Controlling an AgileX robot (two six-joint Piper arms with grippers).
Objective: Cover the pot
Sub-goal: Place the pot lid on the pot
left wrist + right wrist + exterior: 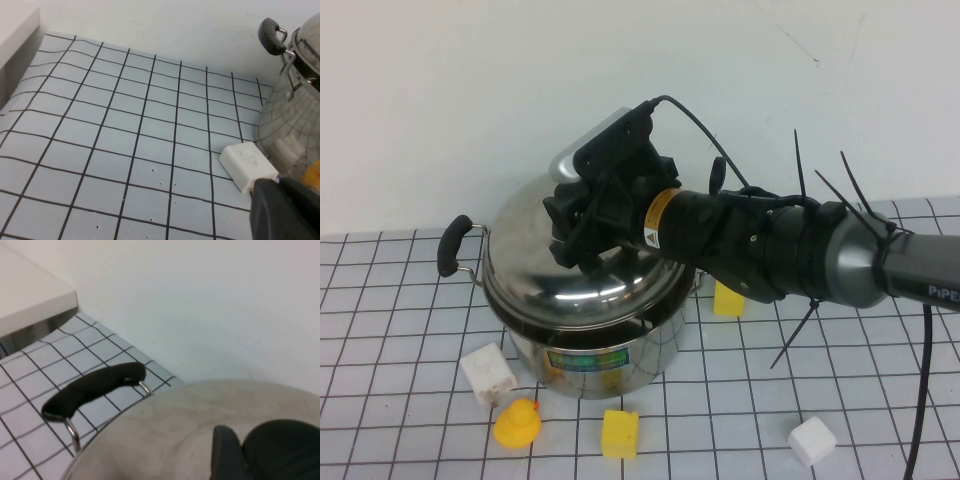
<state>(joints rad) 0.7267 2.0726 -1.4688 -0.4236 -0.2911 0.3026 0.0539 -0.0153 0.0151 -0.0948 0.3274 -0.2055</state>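
My right gripper [582, 232] sits directly over the lid [582, 278], apparently closed on its knob; the lid rests on the pot [605, 355] at centre. My left gripper [285, 210] waits beside the pot, closed.

Looks like a robot test bench in a lab, not a lived-in kitchen. Plain white wall [470, 90] across the whole upper half of the frame, bare but for a faint dark scuff near the top right. Below it, a white table cover [380, 400] ruled with a black grid. Scattered props in the lower part: white blocks [488, 375], yellow foam cubes [620, 434], a rubber duck [517, 423]. Black cable ties [820, 190] and a loose cable [700, 125] on the arm at centre right.
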